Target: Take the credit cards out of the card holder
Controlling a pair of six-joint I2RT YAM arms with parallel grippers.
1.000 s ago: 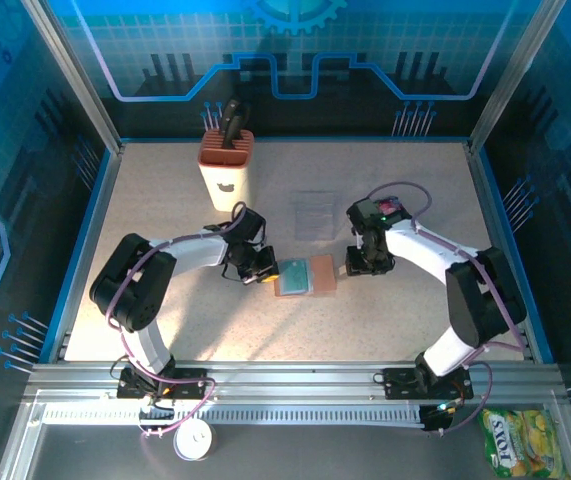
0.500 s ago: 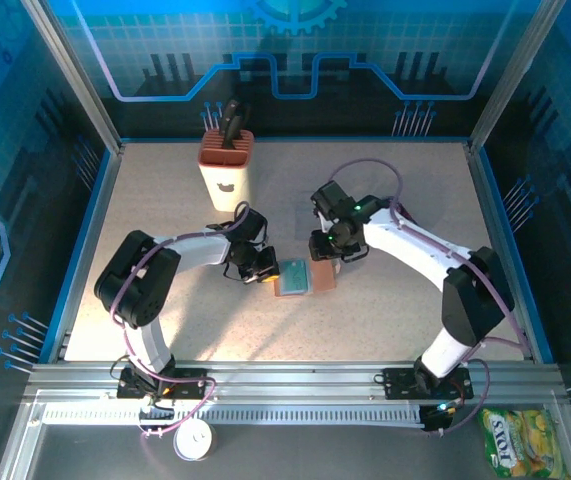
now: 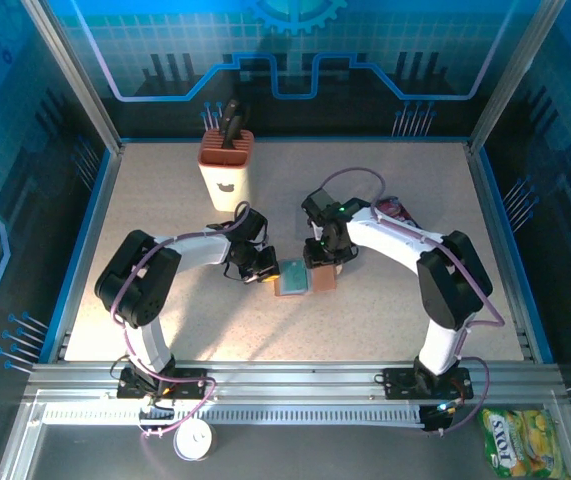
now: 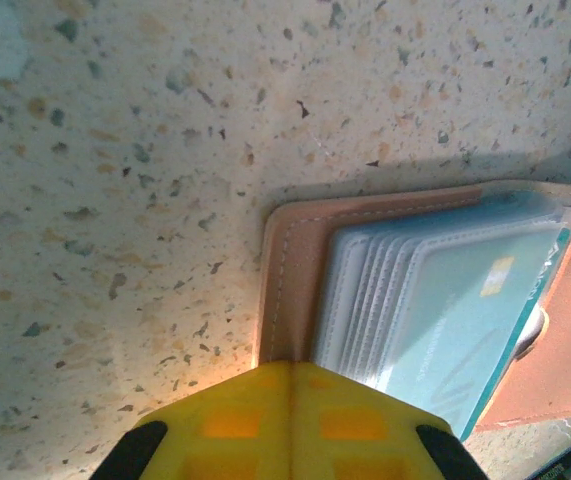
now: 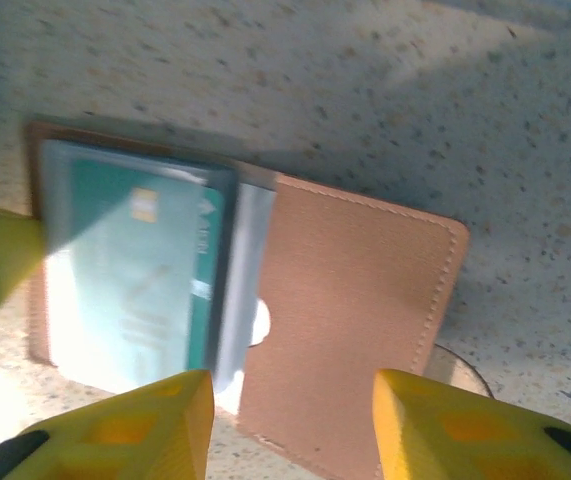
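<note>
The brown card holder (image 3: 321, 280) lies open on the table. A teal credit card (image 3: 292, 275) shows in its clear sleeves on the left half. In the left wrist view my left gripper (image 4: 290, 372) is shut, its tips resting on the holder's brown left edge (image 4: 287, 270), beside the sleeves and the credit card (image 4: 455, 310). My right gripper (image 5: 290, 405) is open and hovers over the holder's plain brown flap (image 5: 355, 300), with the teal credit card (image 5: 130, 270) to its left. In the top view it (image 3: 320, 260) sits at the holder's far edge.
A knife block (image 3: 226, 165) stands at the back left. A purple snack packet (image 3: 393, 209) lies behind the right forearm. A yellow-green packet (image 3: 520, 440) and a white round object (image 3: 193, 440) lie below the table's front rail.
My right arm has swung left, from beside the holder's right edge to over the holder, uncovering the purple packet. Its jaws opened slightly. The left gripper has stayed put.
</note>
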